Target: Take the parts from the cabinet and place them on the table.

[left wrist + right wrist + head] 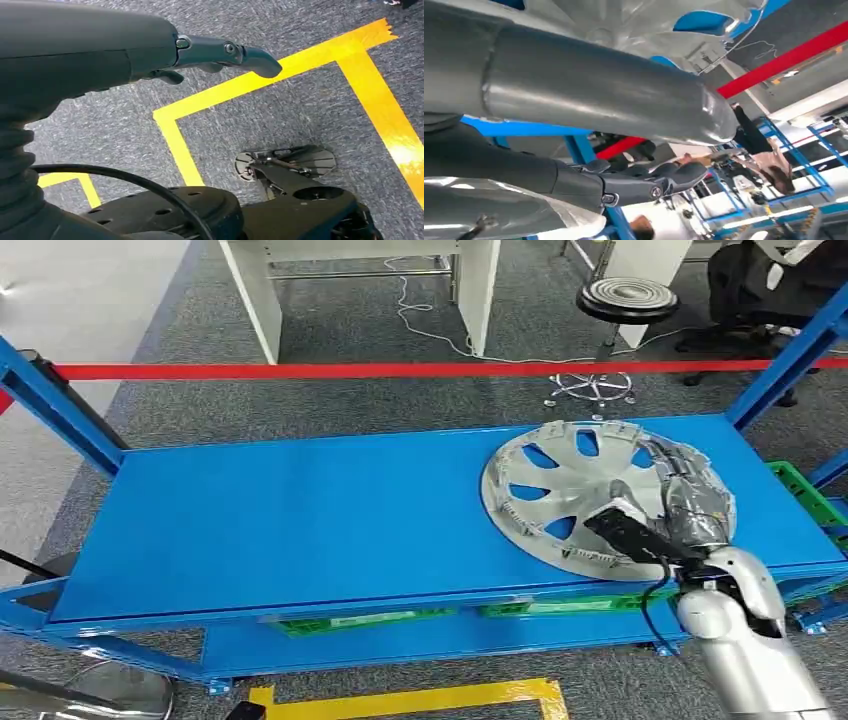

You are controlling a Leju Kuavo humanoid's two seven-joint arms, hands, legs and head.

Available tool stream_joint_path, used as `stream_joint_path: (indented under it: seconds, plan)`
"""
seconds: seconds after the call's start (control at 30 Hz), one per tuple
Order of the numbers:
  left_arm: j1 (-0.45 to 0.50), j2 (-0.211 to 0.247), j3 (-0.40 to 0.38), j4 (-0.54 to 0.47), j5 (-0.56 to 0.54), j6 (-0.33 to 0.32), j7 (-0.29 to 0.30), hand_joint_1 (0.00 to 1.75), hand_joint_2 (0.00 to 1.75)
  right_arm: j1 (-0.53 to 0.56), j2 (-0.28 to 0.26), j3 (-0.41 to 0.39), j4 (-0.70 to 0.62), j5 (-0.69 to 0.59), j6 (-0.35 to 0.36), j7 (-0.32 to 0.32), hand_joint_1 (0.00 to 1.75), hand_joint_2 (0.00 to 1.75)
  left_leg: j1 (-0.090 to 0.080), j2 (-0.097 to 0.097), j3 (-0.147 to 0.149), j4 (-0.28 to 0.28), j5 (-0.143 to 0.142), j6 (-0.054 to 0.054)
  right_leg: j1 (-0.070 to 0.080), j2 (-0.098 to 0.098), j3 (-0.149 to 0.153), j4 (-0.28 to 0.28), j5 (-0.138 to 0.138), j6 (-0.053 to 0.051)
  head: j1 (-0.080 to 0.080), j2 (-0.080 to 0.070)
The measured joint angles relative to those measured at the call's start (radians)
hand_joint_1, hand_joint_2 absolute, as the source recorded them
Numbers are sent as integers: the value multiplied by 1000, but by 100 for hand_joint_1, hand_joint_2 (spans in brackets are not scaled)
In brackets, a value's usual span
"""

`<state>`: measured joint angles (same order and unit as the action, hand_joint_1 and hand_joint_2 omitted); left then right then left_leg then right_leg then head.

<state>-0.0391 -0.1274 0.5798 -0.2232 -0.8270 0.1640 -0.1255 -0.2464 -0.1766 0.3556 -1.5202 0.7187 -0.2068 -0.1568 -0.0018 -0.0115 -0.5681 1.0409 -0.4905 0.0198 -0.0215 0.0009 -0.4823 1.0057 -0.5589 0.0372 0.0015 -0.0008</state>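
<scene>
silver hubcap lies on the blue table, its rim apparently gripped by the right hand.

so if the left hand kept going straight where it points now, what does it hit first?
Most likely the grey carpet floor near the yellow tape line. The left hand holds nothing and nothing else shows ahead, though depth is unclear.

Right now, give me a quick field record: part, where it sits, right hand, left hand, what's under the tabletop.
part: silver wheel cover, wrapped in clear plastic
location: lying on the blue table, toward its right end
right hand: right hand grips the cover's near right edge
left hand: left hand hangs over grey carpet with yellow tape, holding nothing
below tabletop: green crates on the lower shelf
</scene>
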Motion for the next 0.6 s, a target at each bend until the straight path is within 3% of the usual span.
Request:
stream_joint_path:
  seconds: [0.17, 0.4, 0.6]
  plan:
    - [0, 0, 0, 0, 0, 3, 0, 0, 175, 12, 0, 27, -10, 24, -18, 20, 0, 0, 0, 0, 0, 0, 0, 0, 0, 0, 0, 0, 0, 0, 0, 0]
    - [3, -3, 7, 2, -11, 25, -15, 0, 175, 131, 0, 42, -39, 176, -147, 140, 0, 0, 0, 0, -1, 0, 0, 0, 0, 0, -1, 0, 0, 0, 0, 0]
    - [7, -8, 23, 3, -14, 33, -19, 0, 175, 214, 0, 26, -39, 196, -170, 163, 0, 0, 0, 0, -1, 0, 0, 0, 0, 0, -2, 0, 0, 0, 0, 0]
